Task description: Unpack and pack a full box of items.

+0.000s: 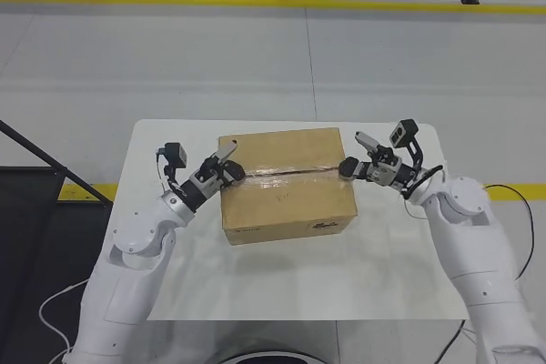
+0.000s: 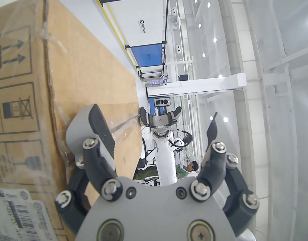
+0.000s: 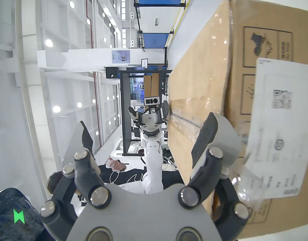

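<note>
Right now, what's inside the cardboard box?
Nothing inside shows: the cardboard box is closed, top flaps down, with clear tape along the centre seam. The contents are covered. The left gripper and right gripper are open at the seam's two ends.

left gripper (image 2: 156,121), fingers spread, one over taped cardboard box (image 2: 93,63)

A white table (image 1: 282,282) carries a single closed cardboard box (image 1: 287,187), standing toward its far edge
</note>
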Robot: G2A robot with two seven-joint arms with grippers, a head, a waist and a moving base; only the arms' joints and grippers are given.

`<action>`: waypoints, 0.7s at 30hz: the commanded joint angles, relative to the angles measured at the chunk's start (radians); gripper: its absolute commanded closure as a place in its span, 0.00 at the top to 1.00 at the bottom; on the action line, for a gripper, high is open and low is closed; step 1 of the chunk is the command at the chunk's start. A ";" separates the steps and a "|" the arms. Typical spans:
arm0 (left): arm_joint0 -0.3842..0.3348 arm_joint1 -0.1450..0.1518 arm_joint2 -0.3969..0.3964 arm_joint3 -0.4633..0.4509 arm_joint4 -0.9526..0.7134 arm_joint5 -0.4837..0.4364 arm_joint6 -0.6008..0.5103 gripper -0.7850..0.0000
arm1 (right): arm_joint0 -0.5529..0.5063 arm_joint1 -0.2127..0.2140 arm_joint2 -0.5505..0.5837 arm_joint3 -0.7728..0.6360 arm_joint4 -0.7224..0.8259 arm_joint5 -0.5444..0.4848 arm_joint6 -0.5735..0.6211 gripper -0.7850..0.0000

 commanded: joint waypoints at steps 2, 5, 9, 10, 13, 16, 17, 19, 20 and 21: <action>-0.003 0.001 0.002 0.000 -0.003 0.003 0.000 1.00 | -0.001 0.003 0.010 0.015 -0.001 -0.002 0.006 1.00; -0.008 0.002 0.005 0.001 -0.002 0.005 0.000 1.00 | -0.002 0.006 0.025 0.035 0.010 -0.007 0.008 1.00; -0.011 0.003 0.009 0.001 -0.002 0.006 0.005 1.00 | -0.005 0.011 0.043 0.057 0.021 -0.014 0.020 1.00; -0.012 0.003 0.010 0.001 -0.002 0.006 0.005 1.00 | -0.005 0.012 0.045 0.059 0.021 -0.016 0.023 1.00; -0.016 0.004 0.014 0.001 -0.002 0.008 0.006 1.00 | -0.009 0.012 0.044 0.064 0.024 -0.020 0.026 1.00; -0.020 0.005 0.019 0.001 -0.002 0.011 0.008 1.00 | -0.011 0.011 0.035 0.067 0.021 -0.019 0.030 1.00; -0.022 0.005 0.020 0.000 -0.002 0.012 0.008 1.00 | -0.011 0.011 0.031 0.069 0.020 -0.019 0.030 1.00; -0.025 0.006 0.021 -0.001 -0.002 0.011 0.007 1.00 | -0.010 0.010 0.024 0.073 0.017 -0.020 0.031 1.00; -0.025 0.006 0.021 -0.002 -0.004 0.010 0.007 1.00 | -0.008 0.009 0.021 0.077 0.014 -0.021 0.030 1.00; -0.025 0.007 0.021 -0.004 -0.005 0.010 0.006 1.00 | -0.006 0.009 0.019 0.080 0.014 -0.023 0.030 1.00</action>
